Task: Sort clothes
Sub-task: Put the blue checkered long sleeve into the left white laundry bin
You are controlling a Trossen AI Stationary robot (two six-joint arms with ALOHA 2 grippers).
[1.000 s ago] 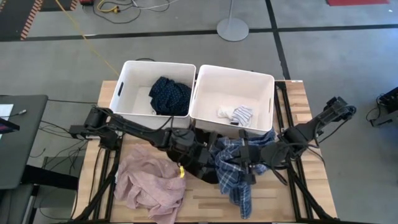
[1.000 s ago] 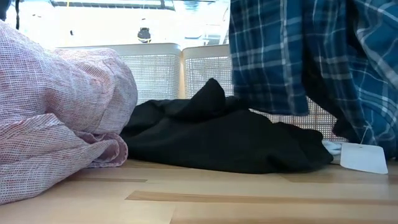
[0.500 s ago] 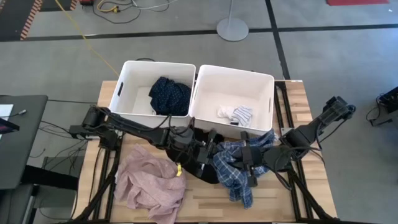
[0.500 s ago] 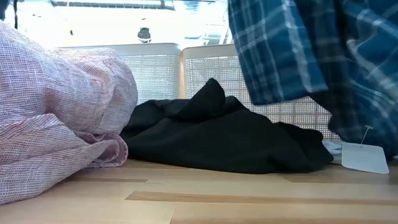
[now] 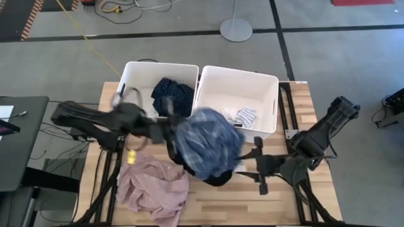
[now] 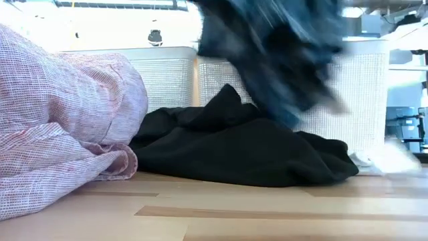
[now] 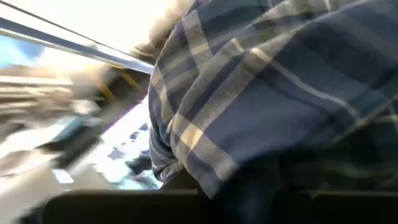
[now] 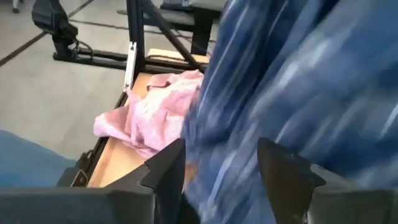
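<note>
Note that the counter [image 5: 297,195] carries two white bins along its far edge, the left bin [image 5: 136,75] and the right bin [image 5: 265,85], which serve as the sorting destinations; this explains why sorted items lie inside them and unsorted items lie in front. The plaid shirt [image 5: 208,142] is airborne above the counter, just in front of the gap between the bins, bunched into a mound because it hangs from one gathered point. The left pincer [image 5: 169,131] sits at the shirt's near-left edge and appears to be pinching the fabric; its wrist view is filled with plaid cloth. Judge this as the transfer step toward a bin. The dusty-pink garment [image 5: 154,189] lies heaped at the front left of the counter, awaiting its turn. The black garment [image 6: 247,150] lies beneath the raised shirt, touching the pink heap in the low view. The navy dotted garment [image 5: 173,94] rests in the left bin. The right pincer [image 5: 260,169] stands spread and empty at the front right, clear of the shirt. The small socks [image 5: 245,116] lie in the right bin.
</note>
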